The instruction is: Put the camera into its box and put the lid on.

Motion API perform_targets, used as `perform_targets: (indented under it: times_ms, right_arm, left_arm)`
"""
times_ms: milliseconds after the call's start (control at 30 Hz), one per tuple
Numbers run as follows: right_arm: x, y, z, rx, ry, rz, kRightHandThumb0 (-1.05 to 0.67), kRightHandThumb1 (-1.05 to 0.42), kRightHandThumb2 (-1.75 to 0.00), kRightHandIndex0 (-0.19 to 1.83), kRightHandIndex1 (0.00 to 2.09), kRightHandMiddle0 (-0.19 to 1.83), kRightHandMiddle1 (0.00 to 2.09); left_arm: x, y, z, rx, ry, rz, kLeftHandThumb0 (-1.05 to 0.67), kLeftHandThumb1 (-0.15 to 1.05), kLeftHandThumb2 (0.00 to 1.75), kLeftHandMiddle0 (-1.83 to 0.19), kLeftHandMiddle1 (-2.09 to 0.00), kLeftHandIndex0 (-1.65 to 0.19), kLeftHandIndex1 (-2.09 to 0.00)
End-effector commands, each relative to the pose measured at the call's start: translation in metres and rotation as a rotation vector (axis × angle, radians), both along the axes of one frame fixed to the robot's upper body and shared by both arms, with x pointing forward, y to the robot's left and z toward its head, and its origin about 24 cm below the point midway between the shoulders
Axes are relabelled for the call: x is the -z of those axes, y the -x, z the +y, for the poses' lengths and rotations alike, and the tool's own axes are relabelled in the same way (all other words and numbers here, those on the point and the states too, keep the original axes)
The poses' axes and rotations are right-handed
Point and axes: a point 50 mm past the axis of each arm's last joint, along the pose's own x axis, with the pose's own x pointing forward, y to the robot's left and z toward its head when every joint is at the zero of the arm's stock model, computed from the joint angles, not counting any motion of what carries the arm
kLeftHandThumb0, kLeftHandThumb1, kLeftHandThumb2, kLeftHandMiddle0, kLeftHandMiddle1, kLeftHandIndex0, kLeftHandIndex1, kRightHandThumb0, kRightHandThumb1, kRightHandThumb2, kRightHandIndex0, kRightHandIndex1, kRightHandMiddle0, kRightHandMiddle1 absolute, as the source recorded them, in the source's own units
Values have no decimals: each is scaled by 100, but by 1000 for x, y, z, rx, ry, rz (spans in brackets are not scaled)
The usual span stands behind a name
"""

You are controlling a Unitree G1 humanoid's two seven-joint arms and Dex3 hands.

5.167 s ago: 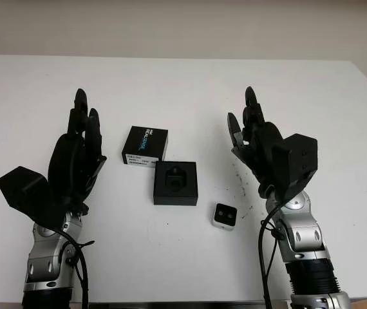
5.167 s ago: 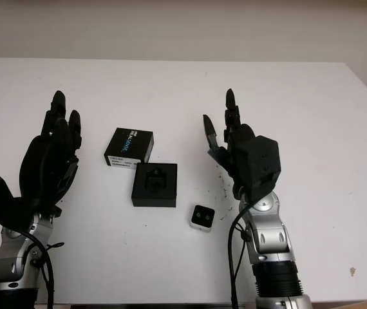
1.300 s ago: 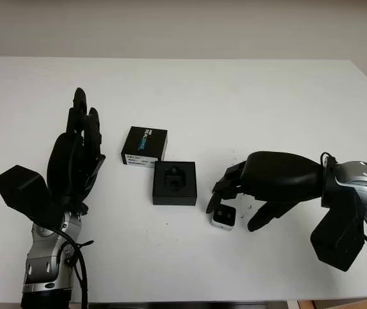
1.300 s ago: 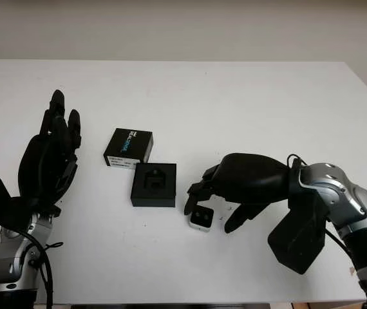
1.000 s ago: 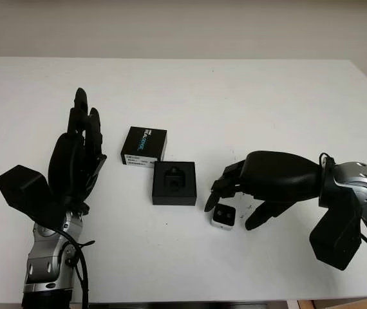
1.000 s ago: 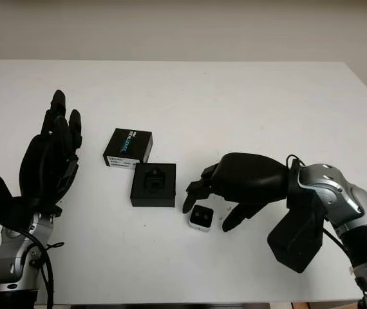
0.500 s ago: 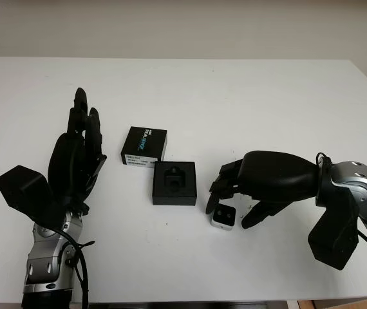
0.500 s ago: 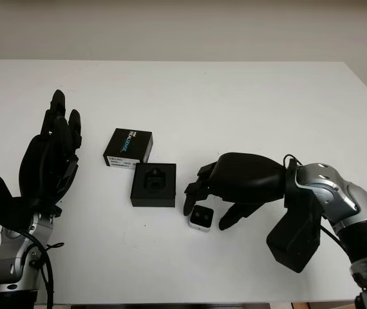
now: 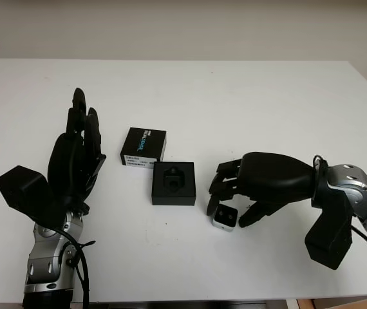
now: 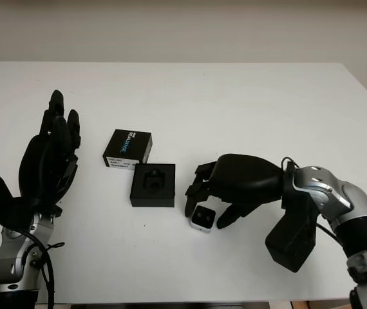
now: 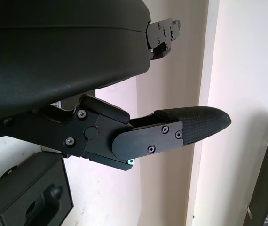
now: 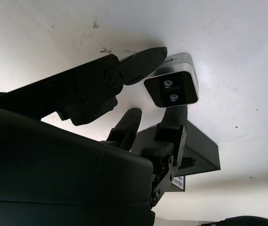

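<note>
The small silver camera (image 9: 224, 217) lies on the white table (image 9: 248, 96), its two lenses facing up. My right hand (image 9: 227, 211) reaches in from the right and curls over it. In the right wrist view the thumb tip (image 12: 152, 55) touches one side of the camera (image 12: 171, 87) and the fingers (image 12: 177, 123) press the opposite side. Just to the camera's left sits the open black box (image 9: 174, 183) with a moulded insert. Its lid (image 9: 143, 147), printed with a logo, lies behind the box. My left hand (image 9: 75, 161) stands upright and open, left of the lid.
Small dark specks mark the table near the right hand. The table's far half and the front strip before the box are bare white surface. The table's edges run along the far side and the right.
My right hand has crept left and closed in, its thumb drawing up against the camera. The camera, box, lid and left hand have stayed in place.
</note>
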Motion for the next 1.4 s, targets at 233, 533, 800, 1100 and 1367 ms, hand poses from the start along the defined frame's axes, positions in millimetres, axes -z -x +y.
perform_targets:
  times_ms: [233, 533, 800, 1100, 1367]
  right_arm:
    - [15, -1, 5, -10, 38, 28, -39, -86, -5, 38, 86, 43, 83]
    - [21, 0, 10, -13, 30, 27, -40, -90, -6, 34, 88, 54, 88]
    - [21, 0, 8, -19, 80, 15, -42, -90, -6, 31, 86, 67, 96]
    - [21, -4, 5, 49, 32, 107, -36, -91, -5, 28, 71, 61, 119]
    - [12, -13, 1, 137, -33, 180, -34, -92, -5, 32, 45, 56, 123]
  left_arm:
    - [-6, -1, -2, 0, -14, -25, -80, 105, 59, 19, 0, 19, 0]
    - [-7, -1, 1, -5, -7, -29, -79, 105, 58, 19, 0, 19, 0]
    - [-10, -2, 2, -18, 5, -43, -78, 105, 58, 19, 0, 19, 0]
    - [-9, -1, 3, -19, -3, -35, -77, 105, 56, 19, 0, 19, 0]
    - [-8, -2, 2, -17, 3, -30, -75, 105, 52, 19, 0, 19, 0]
